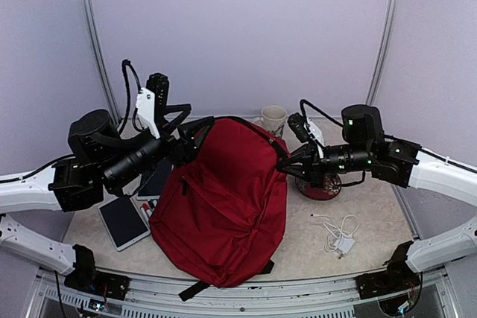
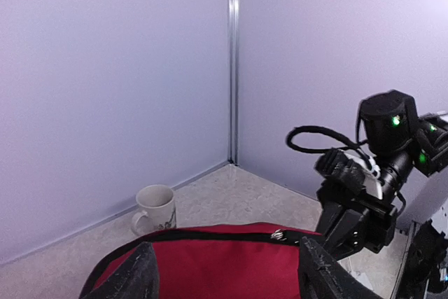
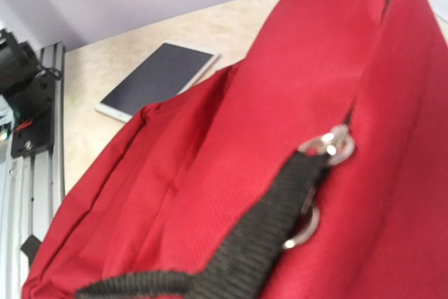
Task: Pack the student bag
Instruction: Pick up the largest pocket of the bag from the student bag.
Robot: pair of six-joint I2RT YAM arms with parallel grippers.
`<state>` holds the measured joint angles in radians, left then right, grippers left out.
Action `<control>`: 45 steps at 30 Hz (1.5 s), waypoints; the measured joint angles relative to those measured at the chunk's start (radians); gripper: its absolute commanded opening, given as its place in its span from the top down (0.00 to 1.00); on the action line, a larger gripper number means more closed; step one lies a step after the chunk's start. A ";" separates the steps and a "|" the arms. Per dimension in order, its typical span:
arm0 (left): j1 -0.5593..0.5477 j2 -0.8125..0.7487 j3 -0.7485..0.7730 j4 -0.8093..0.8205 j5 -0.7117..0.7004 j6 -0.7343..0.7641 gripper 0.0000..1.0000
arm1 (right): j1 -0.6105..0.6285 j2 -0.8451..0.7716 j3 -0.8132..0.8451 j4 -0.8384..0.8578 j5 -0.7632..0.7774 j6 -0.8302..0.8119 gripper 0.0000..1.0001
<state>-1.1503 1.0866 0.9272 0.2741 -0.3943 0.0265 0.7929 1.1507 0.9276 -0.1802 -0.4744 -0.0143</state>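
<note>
The student bag [image 1: 223, 206], dark red with black zips, lies in the middle of the table with its top lifted toward the back. My left gripper [image 1: 194, 138] is at the bag's top left corner. In the left wrist view this gripper [image 2: 231, 274] is open, its fingers [image 2: 140, 274] standing wide apart over the red fabric [image 2: 224, 264]. My right gripper [image 1: 289, 163] is shut at the bag's upper right edge. In the right wrist view a black webbing strap [image 3: 266, 229] runs from the metal zip slider [image 3: 327, 143] down toward the jaws, which are hidden.
A white-framed tablet [image 1: 123, 221] lies left of the bag, with a dark flat item [image 1: 156, 180] behind it. A white mug [image 1: 273, 118] stands at the back. A red round object [image 1: 320, 188] sits under the right arm. A white charger with cable [image 1: 339, 234] lies at the right.
</note>
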 measured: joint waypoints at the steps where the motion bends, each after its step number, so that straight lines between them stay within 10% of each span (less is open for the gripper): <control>1: -0.030 0.022 0.025 -0.001 0.006 0.006 0.41 | 0.013 0.011 0.016 -0.009 0.006 -0.009 1.00; 10: -0.180 0.316 0.188 -0.142 0.026 0.191 0.45 | 0.113 0.085 0.103 -0.068 0.058 -0.073 1.00; 28: -0.188 0.357 0.211 -0.155 -0.060 0.337 0.85 | 0.173 0.089 0.141 -0.101 0.085 -0.103 1.00; 45: -0.151 0.332 0.216 -0.177 -0.040 0.261 1.00 | 0.180 0.089 0.141 -0.102 0.092 -0.117 1.00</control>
<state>-1.3010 1.4181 1.1435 0.0975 -0.4339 0.2874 0.9726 1.2396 1.0687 -0.2825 -0.3820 -0.1310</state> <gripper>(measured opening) 0.006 0.027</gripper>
